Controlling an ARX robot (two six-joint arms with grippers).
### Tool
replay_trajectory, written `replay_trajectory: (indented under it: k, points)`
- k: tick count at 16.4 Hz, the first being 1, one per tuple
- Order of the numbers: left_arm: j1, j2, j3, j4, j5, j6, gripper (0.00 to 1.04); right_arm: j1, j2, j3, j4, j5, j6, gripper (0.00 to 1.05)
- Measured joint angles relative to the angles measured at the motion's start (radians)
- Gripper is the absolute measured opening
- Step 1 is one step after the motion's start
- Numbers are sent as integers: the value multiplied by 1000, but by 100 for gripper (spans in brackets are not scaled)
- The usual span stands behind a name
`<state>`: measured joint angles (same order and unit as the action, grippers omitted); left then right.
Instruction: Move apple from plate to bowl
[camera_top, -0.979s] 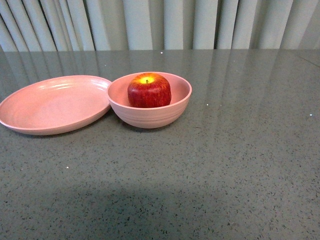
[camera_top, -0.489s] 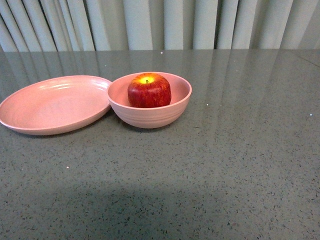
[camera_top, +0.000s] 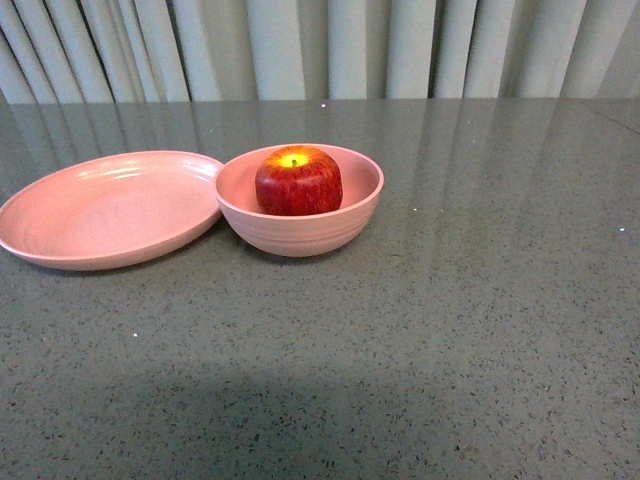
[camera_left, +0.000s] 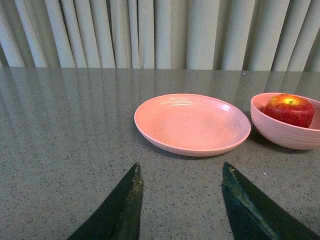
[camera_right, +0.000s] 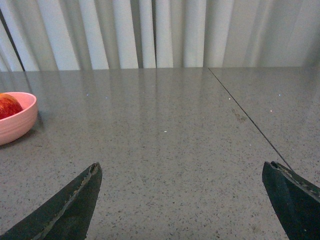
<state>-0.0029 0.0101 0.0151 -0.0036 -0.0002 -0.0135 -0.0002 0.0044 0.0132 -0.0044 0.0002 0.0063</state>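
Inside the bowl (camera_top: 300, 215), at two o'clock from the splayed, empty left claw (camera_left: 180, 197): apple (camera_top: 298, 182); emptied plate (camera_top: 105, 210) nearer; right claw (camera_right: 182, 200) gaping, farther off.

The place looked like a staged test room rather than a lived-in kitchen. A broad grey speckled bench (camera_top: 450, 330) stretched back to pale pleated curtains (camera_top: 330, 50) that closed off everything behind it. On the bench stood only a pink plate (camera_top: 100, 215) and bowl (camera_top: 300, 235).
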Motion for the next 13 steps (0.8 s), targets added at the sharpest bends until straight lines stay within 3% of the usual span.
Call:
replay_trajectory:
  k: [5, 13]
  points:
    - [0, 0, 0, 0, 0, 2, 100, 0, 0, 0, 0, 0, 0, 98]
    - [0, 0, 0, 0, 0, 3, 98, 0, 0, 0, 0, 0, 0, 98]
